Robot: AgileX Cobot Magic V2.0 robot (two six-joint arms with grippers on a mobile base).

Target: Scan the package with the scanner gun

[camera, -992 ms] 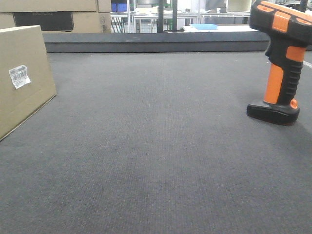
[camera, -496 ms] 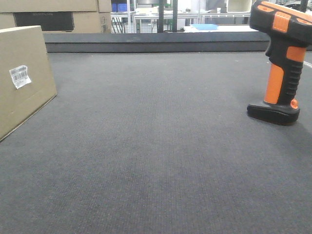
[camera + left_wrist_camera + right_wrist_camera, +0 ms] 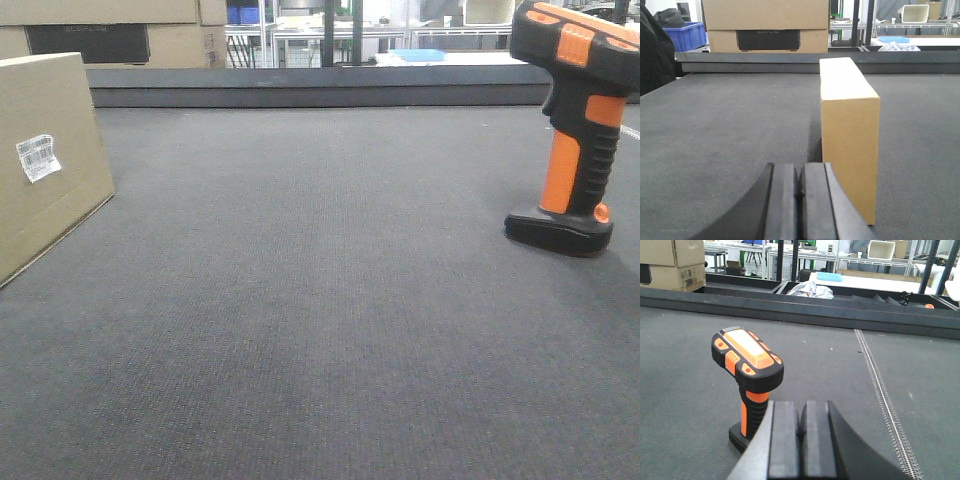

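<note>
In the right wrist view the right gripper (image 3: 799,432) fills the bottom edge, its two black fingers (image 3: 784,440) pressed together with nothing between them. Just beyond, at about 11 o'clock from the fingertips, the scanner gun (image 3: 747,377) stands upright on its flat black foot on the dark grey mat (image 3: 690,365), its orange handle running vertically and its head tilted over the top. Its long axis is therefore up and down, and the jaws would need to spread before they could close around the handle from this side.

In the left wrist view the left gripper (image 3: 800,197) is likewise pressed together and empty. The package (image 3: 847,130) stands on edge just beyond it at about 1 o'clock, its narrow tan face toward the camera and its length running away toward 12 o'clock.

From the front view, the package (image 3: 45,160) sits at the left edge, its white barcode label (image 3: 37,157) on the broad side that faces the middle of the mat, and the scanner gun (image 3: 570,120) stands well apart at the right edge. I judge the right arm nearer the scanner and the left nearer the package
</note>
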